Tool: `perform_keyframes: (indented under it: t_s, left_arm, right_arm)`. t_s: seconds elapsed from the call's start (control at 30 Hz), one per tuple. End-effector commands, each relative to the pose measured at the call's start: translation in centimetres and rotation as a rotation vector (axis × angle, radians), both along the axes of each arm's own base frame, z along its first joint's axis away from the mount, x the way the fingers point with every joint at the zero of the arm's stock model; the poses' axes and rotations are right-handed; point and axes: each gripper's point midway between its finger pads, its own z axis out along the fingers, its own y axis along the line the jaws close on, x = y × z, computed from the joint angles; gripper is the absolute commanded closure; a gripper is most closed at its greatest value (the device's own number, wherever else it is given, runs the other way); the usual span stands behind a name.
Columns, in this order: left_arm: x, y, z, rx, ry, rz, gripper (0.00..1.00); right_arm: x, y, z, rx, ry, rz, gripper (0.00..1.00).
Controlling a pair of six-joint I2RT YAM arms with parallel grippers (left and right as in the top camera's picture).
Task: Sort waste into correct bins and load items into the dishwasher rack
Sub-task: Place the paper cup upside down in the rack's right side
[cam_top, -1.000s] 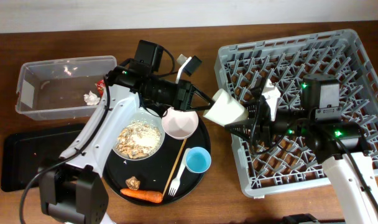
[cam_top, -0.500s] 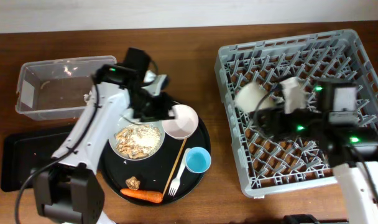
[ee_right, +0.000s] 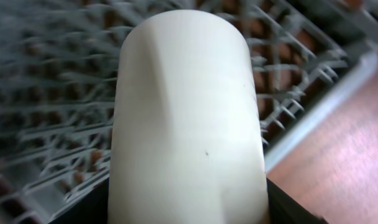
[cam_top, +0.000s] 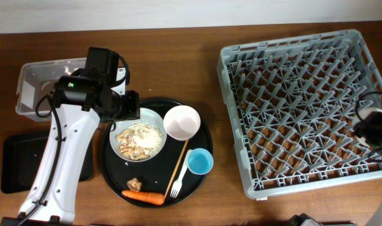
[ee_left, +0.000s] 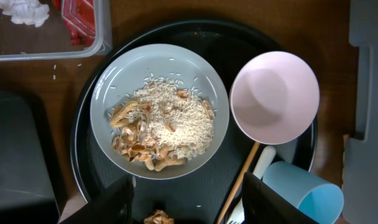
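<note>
Cream cup (ee_right: 189, 118) is seen in the right wrist view filling the space between the two dark fingers (ee_right: 83, 208) of the right gripper (ee_right: 183, 204), which are clamped on its sides. It is held above the edge of the grey rack (ee_right: 52, 93), with bare desk (ee_right: 357, 155) at the lower right.

From overhead, the rack is seen at the right end of the desk, with the right arm (cam_top: 374, 129) at its right edge; the cup cannot be made out there. The left gripper (cam_top: 125, 105) is held over the left rim of the round tray (cam_top: 156, 177), near the clear tub (cam_top: 34, 81).

In the left wrist view its jaws are spread apart with nothing between them, above the grey bowl (ee_left: 159, 112) of rice.
</note>
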Motion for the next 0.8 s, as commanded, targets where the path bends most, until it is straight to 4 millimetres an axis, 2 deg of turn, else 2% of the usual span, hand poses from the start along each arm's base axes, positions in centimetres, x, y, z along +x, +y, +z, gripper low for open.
perform_keyframes:
  t_s: [0.0,0.2,0.4,0.47,0.53,0.63,0.77]
  left_arm:
    - [0.0,0.3,0.4,0.011,-0.012,0.018,0.44]
    - [0.0,0.3,0.4,0.011,-0.012,0.018,0.44]
    - [-0.2,0.3,0.4,0.013,-0.002,0.018,0.44]
    - [-0.2,0.4,0.4,0.013,0.000,0.018,0.44]
    - [-0.2,0.4,0.4,0.013,0.000,0.018,0.44]
    - [-0.3,0.4,0.3,0.013,0.001,0.018,0.44]
    - [-0.4,0.4,0.3,0.014,0.006,0.017,0.44]
  right_arm:
    - [-0.7,-2.5,-1.8,0.032,0.067,-0.109,0.52]
    - [-0.1,-4.2,-5.7,0.110,0.152,-0.145,0.52]
    - [1.0,-5.4,-7.2,0.109,0.153,-0.145,0.50]
    - [1.5,-5.8,-7.4,0.100,0.139,-0.144,0.01]
    - [2.2,-6.1,-7.1,0.087,0.107,-0.140,0.01]
    - [3.4,-5.6,-6.8,0.123,0.047,-0.117,0.01]
    - [3.5,-5.1,-6.8,0.148,0.039,-0.109,0.01]
